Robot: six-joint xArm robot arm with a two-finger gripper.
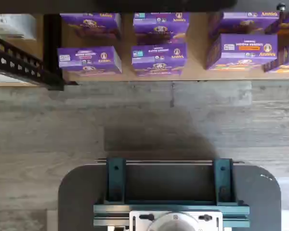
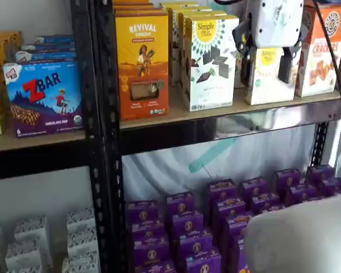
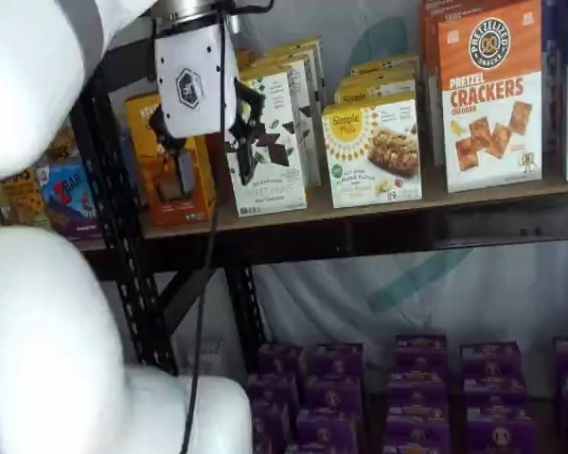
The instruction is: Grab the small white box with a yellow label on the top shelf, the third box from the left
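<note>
We see the gripper [image 3: 206, 144] at upper left, fingers apart and empty, before the top shelf [image 3: 379, 210]; the small white box [image 3: 374, 151] stands right of it

The robot's hand [image 3: 208, 142] has a boxy white plastic body printed with a small dark hexagonal logo, and two black fingers [image 3: 243, 128] below it. In both shelf views a thin black cable [image 3: 206, 284] trails beside it. Smooth, rounded white arm casings [image 3: 47, 322] fill the left of a shelf view. The wrist view shows a dark grey mount with teal brackets [image 1: 116, 180] and a round white plate [image 1: 176, 221].
</note>
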